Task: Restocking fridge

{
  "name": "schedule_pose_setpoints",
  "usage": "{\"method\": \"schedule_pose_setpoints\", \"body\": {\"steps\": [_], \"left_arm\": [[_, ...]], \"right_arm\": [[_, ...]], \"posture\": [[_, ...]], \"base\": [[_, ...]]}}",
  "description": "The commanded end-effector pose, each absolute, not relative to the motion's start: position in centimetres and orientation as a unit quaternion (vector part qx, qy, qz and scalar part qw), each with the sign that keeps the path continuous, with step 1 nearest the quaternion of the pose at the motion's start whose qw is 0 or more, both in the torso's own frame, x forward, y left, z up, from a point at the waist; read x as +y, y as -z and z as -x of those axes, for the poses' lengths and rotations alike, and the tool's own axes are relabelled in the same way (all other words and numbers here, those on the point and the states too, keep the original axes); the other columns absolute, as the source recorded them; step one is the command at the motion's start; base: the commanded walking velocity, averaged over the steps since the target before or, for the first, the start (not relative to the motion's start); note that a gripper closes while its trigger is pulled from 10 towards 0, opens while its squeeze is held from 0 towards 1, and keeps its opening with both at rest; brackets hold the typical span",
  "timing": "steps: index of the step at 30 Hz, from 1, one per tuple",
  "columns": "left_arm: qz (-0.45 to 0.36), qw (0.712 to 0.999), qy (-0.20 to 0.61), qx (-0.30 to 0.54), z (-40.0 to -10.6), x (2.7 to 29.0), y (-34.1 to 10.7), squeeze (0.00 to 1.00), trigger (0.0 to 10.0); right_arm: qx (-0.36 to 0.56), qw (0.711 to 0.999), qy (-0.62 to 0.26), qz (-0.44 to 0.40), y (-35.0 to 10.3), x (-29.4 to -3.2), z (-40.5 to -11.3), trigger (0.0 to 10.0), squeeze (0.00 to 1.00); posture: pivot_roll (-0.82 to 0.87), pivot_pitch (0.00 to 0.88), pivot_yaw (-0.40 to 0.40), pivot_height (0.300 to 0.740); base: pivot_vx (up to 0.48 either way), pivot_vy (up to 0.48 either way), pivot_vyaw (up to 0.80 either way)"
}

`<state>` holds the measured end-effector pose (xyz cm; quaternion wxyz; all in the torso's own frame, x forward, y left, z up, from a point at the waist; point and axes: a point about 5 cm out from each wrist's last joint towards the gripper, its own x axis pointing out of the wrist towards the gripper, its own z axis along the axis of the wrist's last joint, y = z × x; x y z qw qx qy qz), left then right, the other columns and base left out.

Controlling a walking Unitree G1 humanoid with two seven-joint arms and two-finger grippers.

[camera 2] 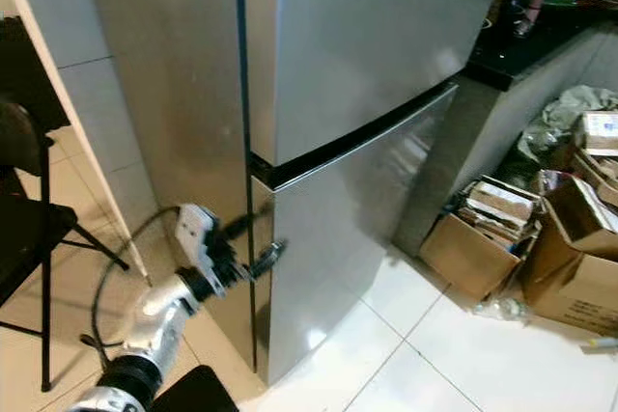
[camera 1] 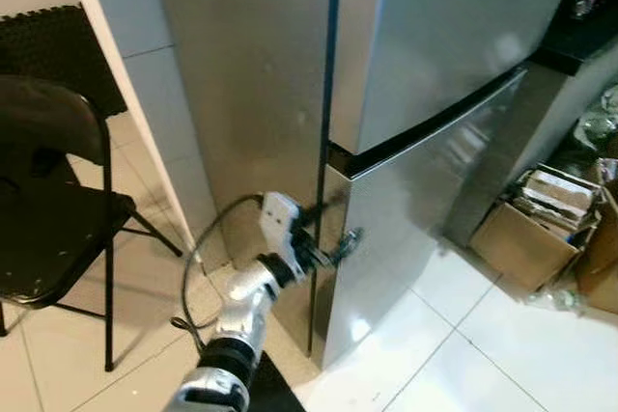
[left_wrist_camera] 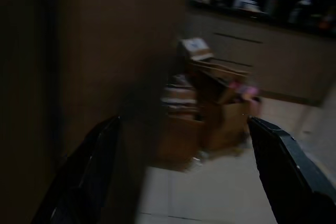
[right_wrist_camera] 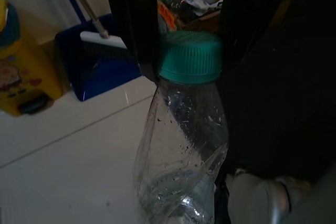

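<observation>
At the fridge's front left corner, the left gripper (camera 1: 333, 234) reaches its closed lower door (camera 1: 425, 209).
Its fingers are apart; the right gripper's (right_wrist_camera: 181, 66) are clamped on a green-capped bottle (right_wrist_camera: 184, 145).

Fridge (camera 1: 435, 55) clad in brushed, softly glossy metal; floor (camera 2: 463, 364) laid in glossy white tile; bottle (right_wrist_camera: 184, 156) formed of clear plastic, green ribbed cap.

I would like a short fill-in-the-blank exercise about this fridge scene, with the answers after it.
1. The left gripper reaches toward the edge of the fridge's ____ door.
2. The clear bottle in the right gripper has a ____ cap.
3. The black folding ____ stands on the robot's left.
4. Both fridge doors are ____.

Answers: lower; green; chair; closed
</observation>
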<state>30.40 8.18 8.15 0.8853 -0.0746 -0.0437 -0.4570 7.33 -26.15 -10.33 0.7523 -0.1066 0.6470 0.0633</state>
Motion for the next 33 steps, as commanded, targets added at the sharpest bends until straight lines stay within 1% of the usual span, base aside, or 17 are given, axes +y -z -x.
{"method": "schedule_pose_setpoints", "body": {"steps": [1,6,15,16,19,21,22,23,24,27,30,32,33], "left_arm": [[0.073,0.857,0.508,-0.049,-29.9,5.7,-8.7,0.00,10.0],[0.077,0.848,0.523,-0.042,-29.2,5.1,-8.4,0.00,10.0],[0.071,0.850,0.521,-0.029,-28.9,5.5,-7.9,0.00,10.0],[0.053,0.860,0.508,-0.016,-29.1,6.4,-7.4,0.00,10.0],[0.043,0.864,0.502,-0.010,-29.1,7.0,-7.1,0.00,10.0],[0.004,0.874,0.486,0.016,-29.6,9.1,-6.7,0.00,10.0],[0.004,0.874,0.486,0.016,-29.6,9.1,-6.7,0.00,10.0],[-0.020,0.877,0.479,0.034,-29.8,10.4,-6.6,0.00,10.0],[-0.020,0.877,0.479,0.034,-29.8,10.4,-6.6,0.00,10.0],[-0.090,0.878,0.462,0.088,-30.4,13.3,-6.2,0.00,10.0],[-0.113,0.875,0.460,0.102,-30.5,13.9,-6.1,0.00,10.0],[-0.161,0.870,0.451,0.116,-30.7,15.0,-6.2,0.00,10.0],[-0.160,0.878,0.438,0.110,-31.1,15.1,-6.5,0.00,10.0]], "right_arm": [[0.649,0.754,-0.052,0.094,10.4,-26.2,-6.9,10.0,0.00],[0.648,0.754,-0.053,0.092,10.4,-26.1,-6.9,10.0,0.00],[0.649,0.754,-0.055,0.088,10.5,-25.9,-6.9,10.0,0.00],[0.650,0.753,-0.055,0.087,10.5,-25.9,-6.8,10.0,0.00],[0.650,0.753,-0.056,0.086,10.5,-25.8,-6.8,10.0,0.00],[0.652,0.752,-0.057,0.085,10.5,-25.8,-6.7,10.0,0.00],[0.652,0.752,-0.057,0.085,10.5,-25.8,-6.7,10.0,0.00],[0.652,0.751,-0.057,0.084,10.5,-25.7,-6.7,10.0,0.00],[0.652,0.751,-0.057,0.084,10.5,-25.7,-6.7,10.0,0.00],[0.652,0.751,-0.058,0.084,10.5,-25.8,-6.8,10.0,0.00],[0.652,0.751,-0.058,0.084,10.5,-25.8,-6.9,10.0,0.00],[0.652,0.751,-0.059,0.084,10.5,-25.8,-7.0,10.0,0.00],[0.652,0.751,-0.059,0.085,10.5,-25.8,-7.1,10.0,0.00]], "posture": [[-0.01,0.000,-0.061,0.740],[-0.01,0.000,-0.059,0.740],[-0.01,0.000,-0.055,0.740],[-0.01,0.000,-0.054,0.740],[-0.01,0.000,-0.054,0.740],[-0.01,0.000,-0.053,0.740],[-0.01,0.000,-0.053,0.740],[0.00,0.000,-0.054,0.740],[0.00,0.000,-0.054,0.740],[0.00,0.000,-0.056,0.740],[0.00,0.000,-0.056,0.740],[0.00,0.000,-0.057,0.740],[0.00,0.000,-0.057,0.740]], "base": [[0.000,0.000,0.00],[0.000,0.000,0.00],[0.000,0.000,0.00],[0.000,0.000,0.00],[0.000,0.000,0.00],[0.000,0.000,0.00],[0.000,0.000,0.00],[0.000,0.000,0.00],[0.000,0.000,0.00],[0.000,0.000,0.00],[0.000,0.000,0.00],[0.000,0.000,0.00],[0.000,0.000,0.00]]}}
